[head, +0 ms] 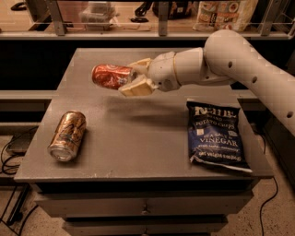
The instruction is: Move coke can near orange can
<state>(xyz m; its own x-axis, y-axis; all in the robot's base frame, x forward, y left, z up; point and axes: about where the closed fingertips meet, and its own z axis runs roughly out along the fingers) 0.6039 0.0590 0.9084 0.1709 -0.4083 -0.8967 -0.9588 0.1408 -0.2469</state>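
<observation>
The coke can (109,76), red with white lettering, is held sideways in the air above the back middle of the grey table (138,138). My gripper (134,77) is shut on its right end, with the white arm reaching in from the right. The orange can (68,135), copper-orange with dark markings, lies on its side near the table's front left edge, well below and to the left of the held can.
A dark blue bag of salt and vinegar chips (216,136) lies flat on the table's right side. A shelf with bags and clutter (221,14) runs behind the table. Cables (9,156) hang at the left of the table.
</observation>
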